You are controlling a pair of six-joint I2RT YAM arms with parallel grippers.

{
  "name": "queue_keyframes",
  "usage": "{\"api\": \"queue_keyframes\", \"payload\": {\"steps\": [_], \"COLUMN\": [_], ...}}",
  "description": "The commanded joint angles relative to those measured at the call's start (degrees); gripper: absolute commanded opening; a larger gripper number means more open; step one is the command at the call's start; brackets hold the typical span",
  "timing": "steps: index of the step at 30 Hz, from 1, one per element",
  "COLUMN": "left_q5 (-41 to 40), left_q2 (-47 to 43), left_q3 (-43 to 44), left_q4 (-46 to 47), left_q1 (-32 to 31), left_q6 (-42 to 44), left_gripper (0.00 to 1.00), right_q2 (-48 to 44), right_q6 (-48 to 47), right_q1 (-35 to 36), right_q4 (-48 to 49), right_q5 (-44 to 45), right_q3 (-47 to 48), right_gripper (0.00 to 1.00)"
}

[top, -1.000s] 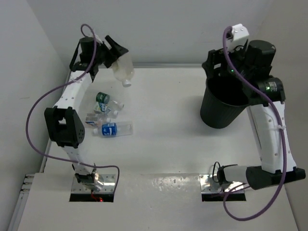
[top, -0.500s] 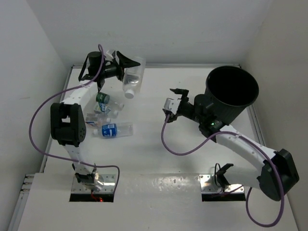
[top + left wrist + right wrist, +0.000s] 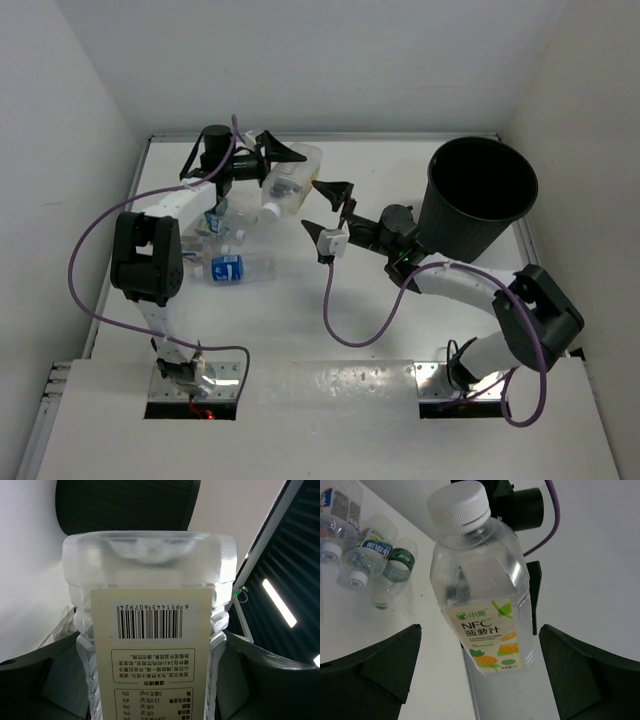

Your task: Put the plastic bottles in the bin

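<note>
White bench (image 3: 300, 320) carries loose bottles (image 3: 228, 268); left end effector (image 3: 283, 168) clamps a labelled bottle (image 3: 293, 182) aloft, right end effector (image 3: 324, 208) gapes wide and empty beside it, bin (image 3: 455, 235) far right. Recommend right closes mid-body before left releases

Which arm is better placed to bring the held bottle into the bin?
Probably the right. The left gripper holds the bottle far from the bin. The right gripper is open, pointed at the bottle, and nearer the bin.
</note>
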Motion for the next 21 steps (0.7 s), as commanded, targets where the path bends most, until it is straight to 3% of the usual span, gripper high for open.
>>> {"api": "queue_keyframes", "payload": {"steps": [1, 8, 16, 21], "left_q5": [1.7, 3.0, 1.9, 0.2], "left_q2": [-2.8, -2.8, -2.8, -3.4], "left_q3": [2.7, 0.3, 0.3, 0.9], "left_q4": [-0.3, -3.3, -6.5, -8.5], "left_q1": [-0.1, -2.0, -3.6, -3.6], "left_q6": [0.5, 2.7, 5.4, 7.5], "left_gripper": [0.02, 0.02, 0.02, 0.04], "right_q2": [1.3, 6.0, 8.5, 7.5], "right_q6": [-4.0, -9.8, -14.2, -16.2], "right_q1": [0.7, 3.2, 3.8, 4.2], "right_q4": [6.3, 6.9, 3.5, -1.8], "right_q5": [-3.5, 0.7, -0.3, -0.4], "right_q3": [2.1, 5.5, 9.6, 11.0], "right_gripper": [1.0, 1.0, 1.0, 0.88]}}
